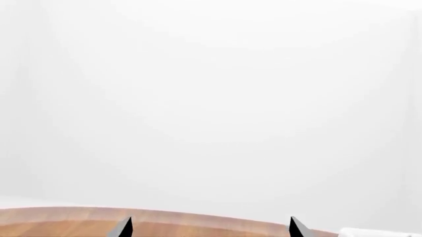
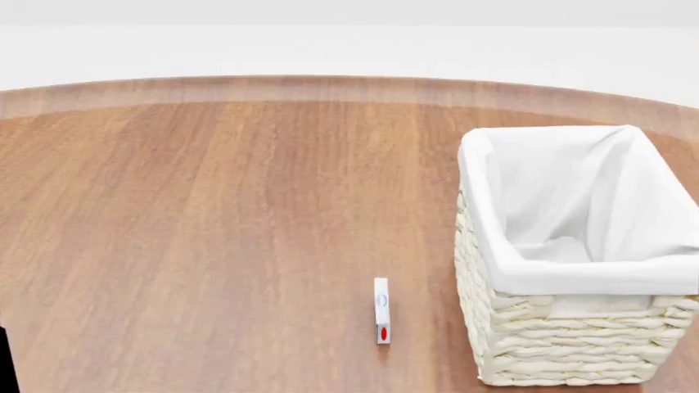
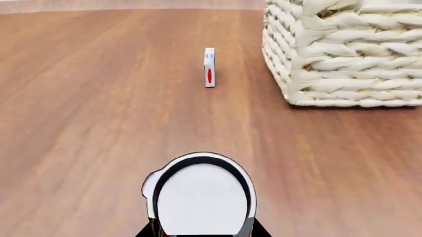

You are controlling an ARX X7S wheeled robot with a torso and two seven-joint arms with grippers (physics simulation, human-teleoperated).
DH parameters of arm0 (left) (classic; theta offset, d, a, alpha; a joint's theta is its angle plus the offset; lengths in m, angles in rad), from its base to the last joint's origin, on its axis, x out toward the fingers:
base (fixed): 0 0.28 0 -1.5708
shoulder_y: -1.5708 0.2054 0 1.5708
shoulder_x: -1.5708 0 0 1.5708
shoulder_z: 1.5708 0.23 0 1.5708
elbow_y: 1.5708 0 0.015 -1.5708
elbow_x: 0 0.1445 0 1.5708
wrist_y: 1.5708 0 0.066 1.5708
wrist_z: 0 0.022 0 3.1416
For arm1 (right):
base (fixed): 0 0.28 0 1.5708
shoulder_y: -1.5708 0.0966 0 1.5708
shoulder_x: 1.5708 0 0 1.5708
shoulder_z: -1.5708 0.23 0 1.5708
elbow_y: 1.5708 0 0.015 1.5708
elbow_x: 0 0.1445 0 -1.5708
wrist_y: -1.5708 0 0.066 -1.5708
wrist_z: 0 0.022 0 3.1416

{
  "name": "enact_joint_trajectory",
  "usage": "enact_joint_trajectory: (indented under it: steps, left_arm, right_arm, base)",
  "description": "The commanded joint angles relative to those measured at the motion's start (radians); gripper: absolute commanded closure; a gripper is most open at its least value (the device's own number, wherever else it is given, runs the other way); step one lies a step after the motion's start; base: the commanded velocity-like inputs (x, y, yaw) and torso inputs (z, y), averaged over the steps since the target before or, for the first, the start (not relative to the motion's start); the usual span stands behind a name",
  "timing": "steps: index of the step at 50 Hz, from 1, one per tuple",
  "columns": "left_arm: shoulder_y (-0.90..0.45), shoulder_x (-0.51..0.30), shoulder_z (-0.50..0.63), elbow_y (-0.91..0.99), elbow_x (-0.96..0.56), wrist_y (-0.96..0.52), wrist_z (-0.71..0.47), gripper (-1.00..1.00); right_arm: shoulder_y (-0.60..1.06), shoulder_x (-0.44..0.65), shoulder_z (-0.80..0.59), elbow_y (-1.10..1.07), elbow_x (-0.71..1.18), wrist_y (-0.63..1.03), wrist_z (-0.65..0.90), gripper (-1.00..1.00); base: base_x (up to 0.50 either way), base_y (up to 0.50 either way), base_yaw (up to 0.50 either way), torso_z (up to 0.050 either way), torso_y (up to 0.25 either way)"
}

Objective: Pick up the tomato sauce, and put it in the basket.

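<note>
Tomato sauce (image 3: 201,197): only its silvery-white top and dark rim show, in the right wrist view, above the wooden table (image 2: 218,213) and nearer than the basket.
Right gripper (image 3: 201,232): dark fingers close on either side of the can, pinching it.
Left gripper (image 1: 211,228): fingertips spread, nothing between them.
Basket (image 2: 568,344): right side of the table, upright, white liner over its rim.
Small white box (image 2: 381,310): thin, red oval mark, just left of the basket.

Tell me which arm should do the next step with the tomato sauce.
Right. The tomato sauce appears gripped in the right gripper, with the basket just ahead of it. The left gripper is open and empty, facing a blank wall.
</note>
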Motion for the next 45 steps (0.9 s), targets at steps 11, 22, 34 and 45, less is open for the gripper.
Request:
enact_joint_trajectory:
  steps: [11, 22, 34, 45]
  left_arm:
    - [-0.002, 0.015, 0.004, -0.020, -0.004, 0.005, 0.013, -1.00]
    - [0.002, 0.011, -0.002, -0.020, -0.007, 0.008, 0.011, -1.00]
    - [0.009, 0.011, -0.001, -0.014, -0.001, 0.006, 0.009, -1.00]
    - [0.016, 0.012, -0.002, -0.018, -0.004, 0.017, 0.013, -1.00]
  right_arm:
    - [0.114, -0.033, 0.012, -0.030, 0.024, 0.139, -0.016, 1.00]
    - [0.192, -0.031, 0.020, -0.073, 0.057, 0.232, -0.011, 1.00]
    - [0.278, -0.018, 0.037, -0.102, 0.100, 0.324, -0.014, 1.00]
    - [0.386, -0.029, 0.049, -0.081, 0.153, 0.412, -0.072, 1.00]
  base:
    - [0.00, 0.00, 0.00, 0.000, 0.000]
    - [0.00, 0.00, 0.00, 0.000, 0.000]
    - [0.00, 0.00, 0.00, 0.000, 0.000]
    - [0.00, 0.00, 0.00, 0.000, 0.000]
